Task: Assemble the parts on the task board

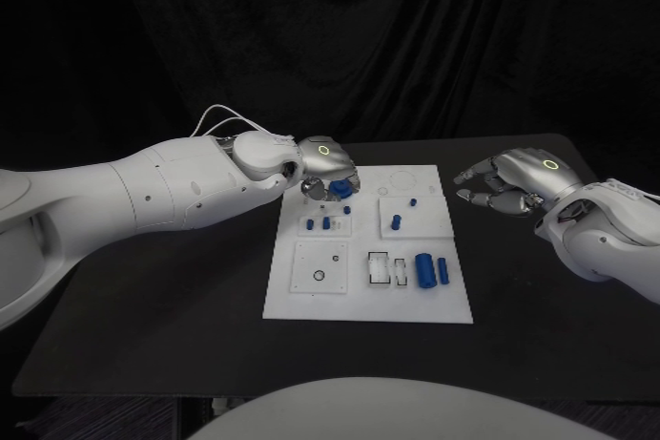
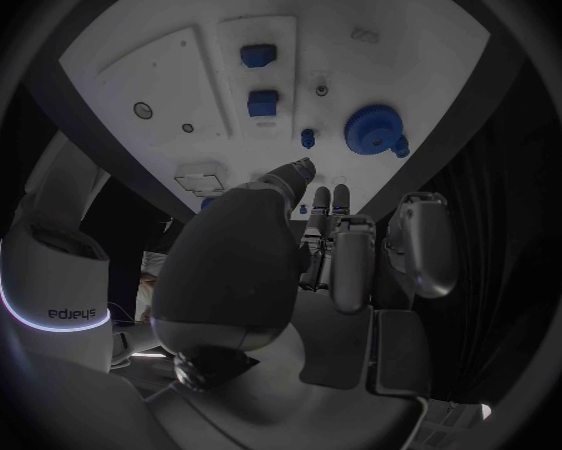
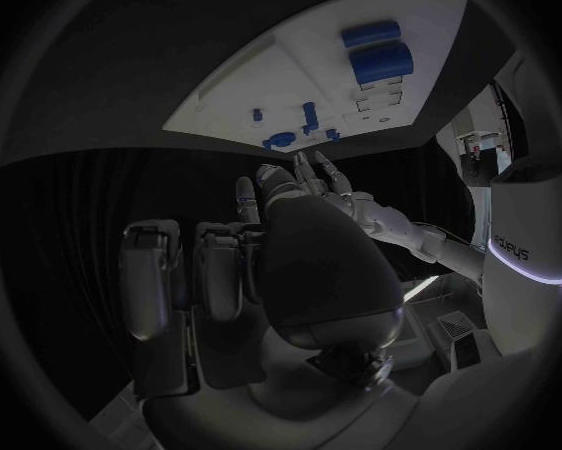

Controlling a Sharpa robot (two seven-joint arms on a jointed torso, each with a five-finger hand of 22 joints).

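Here, my left hand [image 1: 327,165] sits over the task board's [image 1: 369,302] far-left corner, blue round part [image 1: 337,187] just under its fingers; can't tell if gripped. Right hand [image 1: 516,182] off-board, empty, fingers apart.

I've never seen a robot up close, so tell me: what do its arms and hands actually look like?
Both arms are smooth, rounded white shells. Each ends in a silver metallic hand: the left hand and right hand each carry a small glowing ring on the back. Thin white cables loop near the left wrist. The wrist views show a "sharpa" logo.
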